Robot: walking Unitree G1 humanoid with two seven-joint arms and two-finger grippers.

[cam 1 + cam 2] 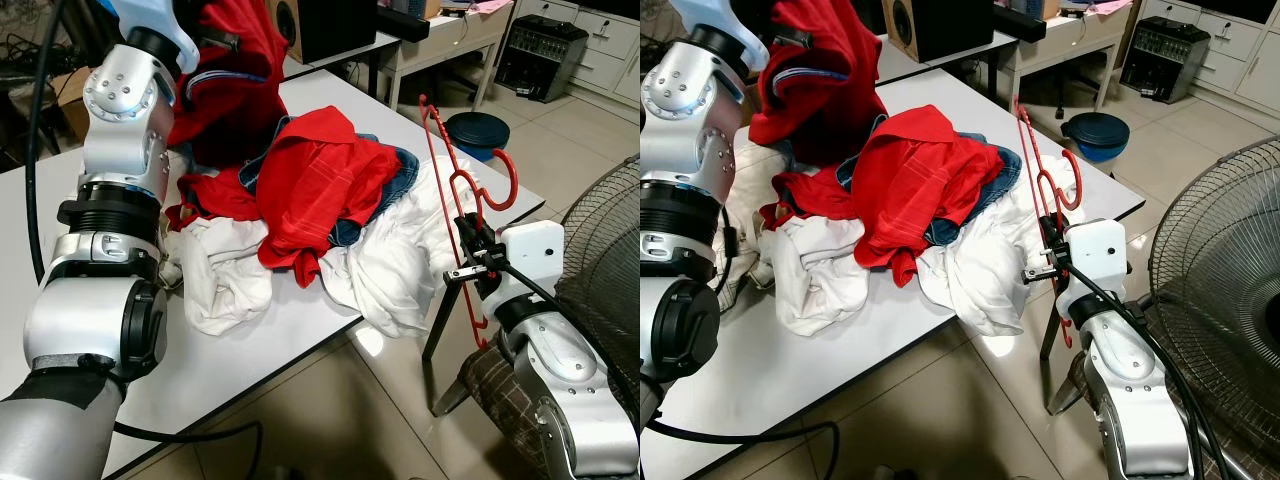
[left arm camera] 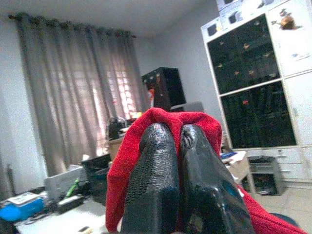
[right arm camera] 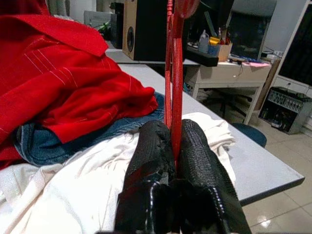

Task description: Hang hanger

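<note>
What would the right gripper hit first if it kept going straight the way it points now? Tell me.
Probably the desk or speaker behind the table. The right gripper, shut on the red hanger, points over the white garment toward the desk and speaker behind. Depth is unclear, so it might pass just above.

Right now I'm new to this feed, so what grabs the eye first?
The heap of red and white clothes on the white table. Beside it the right gripper grips a red hanger upright, while the left gripper holds a red garment lifted above the table.
</note>
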